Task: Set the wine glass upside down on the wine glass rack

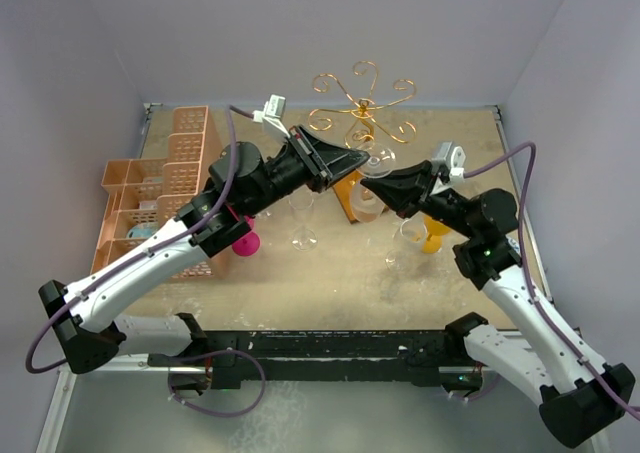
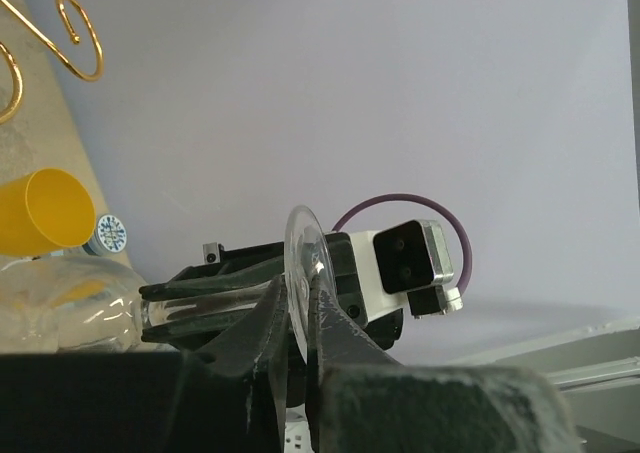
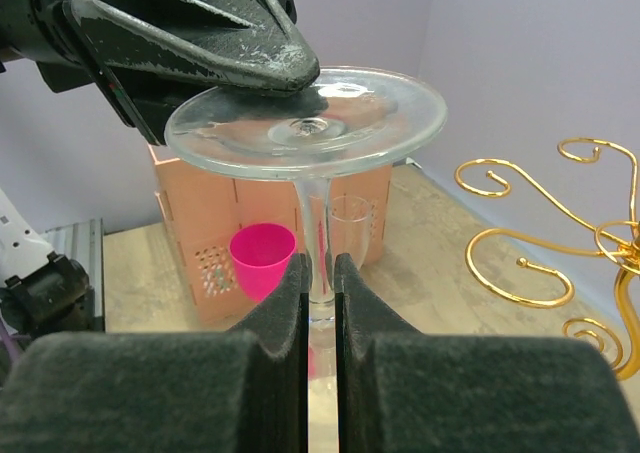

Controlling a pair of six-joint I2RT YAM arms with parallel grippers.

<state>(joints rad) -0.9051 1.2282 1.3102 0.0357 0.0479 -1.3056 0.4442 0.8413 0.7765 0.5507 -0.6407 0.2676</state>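
a: nearest the lens in the right wrist view is the right gripper [image 3: 320, 273]. its dark pads are clenched on the stem of the wine glass [image 3: 305, 128], with no gap on either side of the stem.
b: and the other arm?
a: the left gripper [image 2: 298, 298] is pinched on the rim of the foot disc, a finger on each face. so both arms grasp the one glass. it's held in the air between them, above the table [image 1: 330, 263], just in front of the wine glass rack [image 1: 362, 106]. as far as the top view shows, it isn't touching the rack.
b: orientation?
a: the long axis runs along the stem. in the right wrist view the foot is up and the stem drops through the pads. the bowl is below, mostly hidden. the left wrist view has the foot edge-on, with the stem running off toward the bowl. i read that as inverted or near it, but can't tell the exact tilt from above.
b: step in hand?
a: my judgement is a mid-air regrip or handover. the glass is turned over but not yet hung. the next move likely calls for one gripper to let go so the other can carry. then the stem slides between the gold scroll arms and the foot settles on the wire. the foot needs to go in level and above the curls.
b: clutter?
a: a pink cup [image 3: 262, 258] and an orange crate [image 1: 160, 183], both well apart from the rack.
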